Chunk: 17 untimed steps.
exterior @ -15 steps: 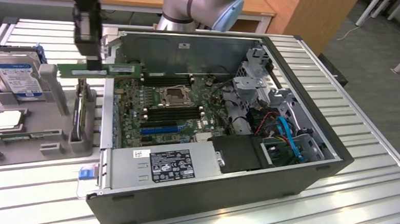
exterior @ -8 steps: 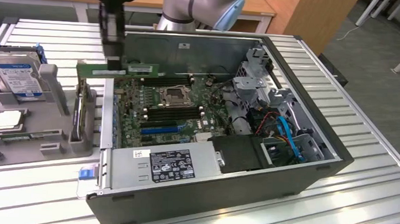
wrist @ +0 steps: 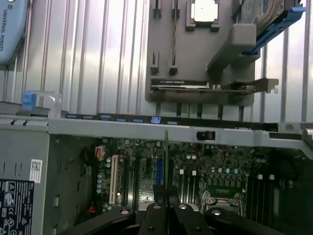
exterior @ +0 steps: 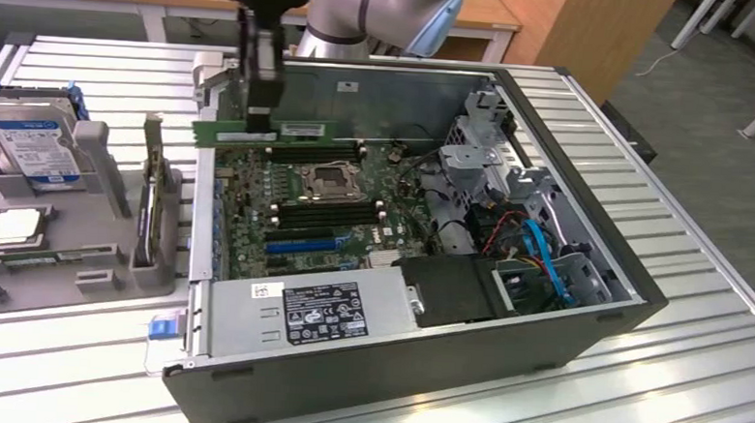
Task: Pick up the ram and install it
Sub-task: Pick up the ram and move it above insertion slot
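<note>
Jaws: closed on the ram (exterior: 330, 133), gripping its upper edge.
Ram: held level over the open case (exterior: 408, 378), above the motherboard (exterior: 242, 214), about in line with the blue slot.
It does not touch a slot; wrist view shows it edge-on, a thin line.
</note>
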Tool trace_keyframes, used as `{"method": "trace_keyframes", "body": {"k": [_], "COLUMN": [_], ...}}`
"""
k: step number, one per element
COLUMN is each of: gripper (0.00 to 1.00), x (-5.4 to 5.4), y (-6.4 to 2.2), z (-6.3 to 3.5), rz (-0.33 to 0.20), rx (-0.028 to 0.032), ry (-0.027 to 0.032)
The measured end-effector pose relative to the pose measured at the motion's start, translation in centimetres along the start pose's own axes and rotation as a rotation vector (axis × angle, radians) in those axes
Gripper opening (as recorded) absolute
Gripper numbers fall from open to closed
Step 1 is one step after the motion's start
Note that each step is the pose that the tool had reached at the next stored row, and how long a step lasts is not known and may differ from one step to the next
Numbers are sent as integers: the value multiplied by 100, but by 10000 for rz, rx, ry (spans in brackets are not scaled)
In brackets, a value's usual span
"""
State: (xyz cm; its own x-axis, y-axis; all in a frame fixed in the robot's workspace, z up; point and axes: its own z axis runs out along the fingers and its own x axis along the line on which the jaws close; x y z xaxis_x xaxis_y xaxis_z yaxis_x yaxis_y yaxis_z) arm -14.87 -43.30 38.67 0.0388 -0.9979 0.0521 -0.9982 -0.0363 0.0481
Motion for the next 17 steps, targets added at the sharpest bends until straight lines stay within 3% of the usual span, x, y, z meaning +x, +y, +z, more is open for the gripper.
{"method": "trace_keyframes", "body": {"k": [17], "gripper": [12], "x": [30], "y": [-772], "z": [-35], "rz": [-96], "rx": [-34], "ry": [1]}}
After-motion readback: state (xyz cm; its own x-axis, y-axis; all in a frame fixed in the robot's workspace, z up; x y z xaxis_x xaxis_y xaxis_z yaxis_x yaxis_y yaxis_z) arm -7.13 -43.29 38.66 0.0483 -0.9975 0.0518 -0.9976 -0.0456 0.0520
